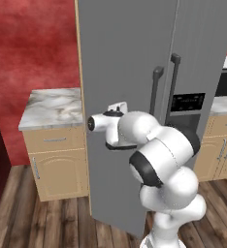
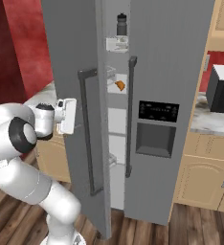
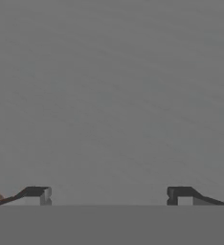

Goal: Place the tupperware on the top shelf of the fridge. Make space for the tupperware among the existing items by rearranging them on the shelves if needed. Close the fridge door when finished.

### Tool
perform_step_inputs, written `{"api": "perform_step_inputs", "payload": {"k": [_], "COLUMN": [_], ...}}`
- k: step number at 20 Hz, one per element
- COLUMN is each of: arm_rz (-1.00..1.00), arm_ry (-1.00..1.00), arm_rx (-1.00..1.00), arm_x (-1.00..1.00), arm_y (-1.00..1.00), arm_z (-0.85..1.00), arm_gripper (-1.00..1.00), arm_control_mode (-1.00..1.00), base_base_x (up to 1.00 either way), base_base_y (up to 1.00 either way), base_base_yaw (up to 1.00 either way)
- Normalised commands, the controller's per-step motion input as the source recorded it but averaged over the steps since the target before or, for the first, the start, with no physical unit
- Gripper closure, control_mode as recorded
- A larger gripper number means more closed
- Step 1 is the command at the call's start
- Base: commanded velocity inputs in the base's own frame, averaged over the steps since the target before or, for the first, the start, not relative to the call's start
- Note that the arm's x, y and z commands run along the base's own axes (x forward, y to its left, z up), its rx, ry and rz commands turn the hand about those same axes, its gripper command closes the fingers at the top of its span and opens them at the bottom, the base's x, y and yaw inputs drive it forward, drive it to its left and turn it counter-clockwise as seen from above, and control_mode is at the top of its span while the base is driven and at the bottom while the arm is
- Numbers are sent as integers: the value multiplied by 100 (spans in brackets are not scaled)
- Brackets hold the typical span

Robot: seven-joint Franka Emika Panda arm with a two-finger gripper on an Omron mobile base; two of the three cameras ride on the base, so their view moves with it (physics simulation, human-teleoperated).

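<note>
The fridge (image 2: 171,57) stands tall and grey, and its left fridge door (image 2: 71,43) is ajar by a narrow gap. My gripper (image 3: 109,195) is open, its fingertips (image 3: 37,194) spread wide and facing the door's flat outer face (image 3: 112,95) at close range, holding nothing. My hand (image 1: 118,107) sits against the door panel (image 1: 120,58), left of the dark bar handle (image 1: 155,92). Through the gap I see a grey sports bottle (image 2: 122,24) up high, a pale translucent piece (image 2: 117,44) under it, and an orange piece (image 2: 119,85) lower down. I cannot tell which pale shape is the tupperware.
A marble counter (image 1: 52,106) over wooden cabinets stands left of the fridge. To the right are another counter (image 2: 209,119) and a dark microwave (image 2: 221,88). The right door carries a dispenser panel (image 2: 157,127). Wooden floor (image 1: 47,223) lies around my base.
</note>
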Motion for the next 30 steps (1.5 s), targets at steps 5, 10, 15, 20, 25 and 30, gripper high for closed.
{"api": "perform_step_inputs", "payload": {"k": [5, 10, 15, 20, 25, 30], "arm_rz": [25, 27, 28, 29, 34, 39], "arm_ry": [0, 0, 0, 0, 0, 0], "arm_rx": [0, 0, 0, 0, 3, 6], "arm_x": [60, 63, 66, 70, 83, 95], "arm_y": [-17, -23, -30, -37, -39, -41], "arm_z": [0, 0, 0, 0, 0, 0], "arm_gripper": [-100, -100, -100, -100, -100, -100], "arm_control_mode": [-100, -100, -100, -100, -100, -100], "base_base_x": [0, 0, 0, 0, 0, 0], "base_base_y": [0, 0, 0, 0, 0, 0], "base_base_yaw": [0, 0, 0, 0, 0, 0]}}
